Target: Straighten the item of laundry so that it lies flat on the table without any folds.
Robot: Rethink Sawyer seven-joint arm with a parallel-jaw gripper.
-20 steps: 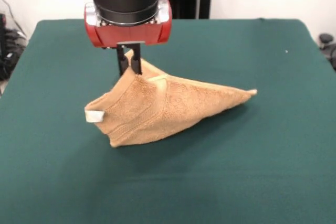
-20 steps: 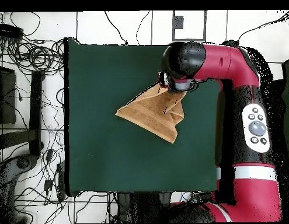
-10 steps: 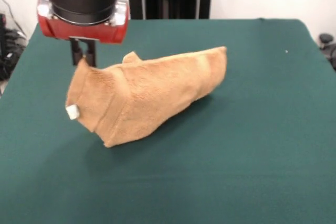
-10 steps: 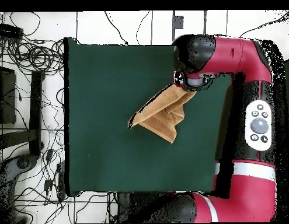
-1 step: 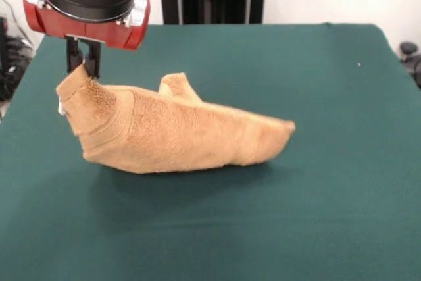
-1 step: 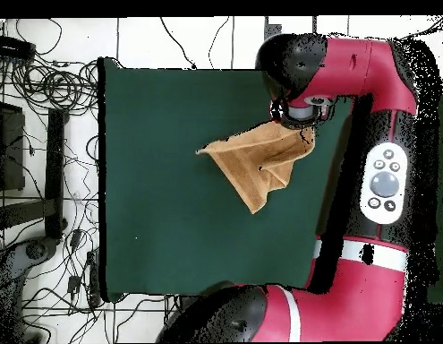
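The orange-tan towel [image 5: 171, 133] [image 6: 257, 161] is bunched and folded, lifted by one corner off the green table [image 5: 316, 215] [image 6: 162, 179]. My gripper [image 5: 83, 70] is shut on that raised corner at the towel's left end in the front view. The rest of the cloth trails to the right and hangs above the table, with a small fold standing up near its middle. From overhead the gripper itself is hidden under the arm's wrist [image 6: 298, 109], at the towel's upper right corner.
The red arm [image 6: 386, 170] runs along the table's right side in the overhead view. Cables [image 6: 46, 90] lie on the floor beyond the table's left edge. The towel hangs near the table's middle, well inside every edge.
My gripper has carried the held corner further left in the front view and a little higher. The towel's trailing end has moved a little left too and is off the table.
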